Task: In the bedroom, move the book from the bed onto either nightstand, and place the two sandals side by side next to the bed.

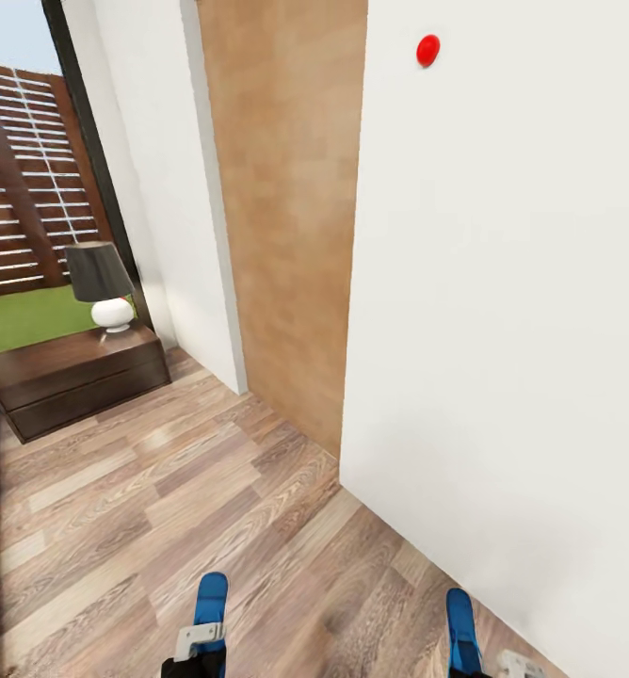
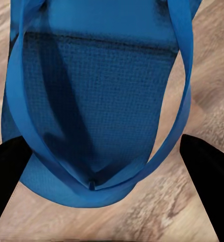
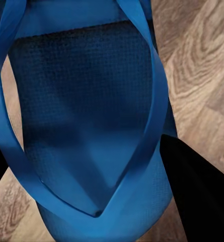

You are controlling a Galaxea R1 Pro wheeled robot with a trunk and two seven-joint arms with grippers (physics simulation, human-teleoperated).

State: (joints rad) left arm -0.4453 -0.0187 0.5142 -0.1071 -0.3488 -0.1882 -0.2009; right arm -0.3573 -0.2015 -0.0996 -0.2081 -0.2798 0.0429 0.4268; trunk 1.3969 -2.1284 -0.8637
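Note:
I hold two bright blue sandals, one in each gripper, above the wood-plank floor. In the head view the left sandal (image 1: pixel 211 600) sticks forward out of my left gripper (image 1: pixel 198 644), and the right sandal (image 1: pixel 460 629) out of my right gripper (image 1: pixel 484 667). In the left wrist view the strapped sandal (image 2: pixel 101 101) sits between the black fingers (image 2: pixel 208 174) of the left gripper (image 2: pixel 109 169). My right gripper (image 3: pixel 94 174) is likewise shut on its sandal (image 3: pixel 86 111). A dark brown nightstand (image 1: pixel 74 372) stands at the far left. The book and the bed are out of view.
A white wall (image 1: pixel 503 282) rises close on the right with a red round knob (image 1: pixel 428 49) high up. A brown door (image 1: pixel 286 207) is straight ahead. A lamp (image 1: pixel 103 282) with a black shade stands on the nightstand, before a dark-framed window (image 1: pixel 23 188). Open floor (image 1: pixel 164 508) lies ahead and to the left.

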